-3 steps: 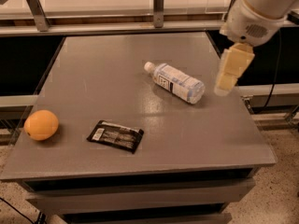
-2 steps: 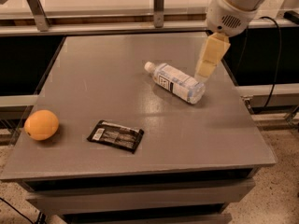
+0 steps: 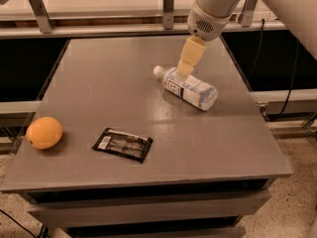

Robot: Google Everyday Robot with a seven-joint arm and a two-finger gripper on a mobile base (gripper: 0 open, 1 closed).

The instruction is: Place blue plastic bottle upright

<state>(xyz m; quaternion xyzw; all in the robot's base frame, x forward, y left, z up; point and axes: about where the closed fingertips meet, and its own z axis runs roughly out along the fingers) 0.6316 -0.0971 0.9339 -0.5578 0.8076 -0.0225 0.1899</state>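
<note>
**A bad descent could send the bottle rolling**

The blue plastic bottle [image 3: 190, 88] lies on its side on the grey table [image 3: 114, 83], cap end toward the far left. My gripper [image 3: 186, 66] hangs just above the bottle's neck end — how wide it stands, I cannot tell. If I descend off-centre, I judge the round body rolls or skids — perhaps toward the table edge right of the bottle.

Cream pincer [image 3: 185, 69] over clear, white-capped bottle [image 3: 192, 89]; orange fruit [image 3: 44, 132]; black packet [image 3: 123, 144].
</note>
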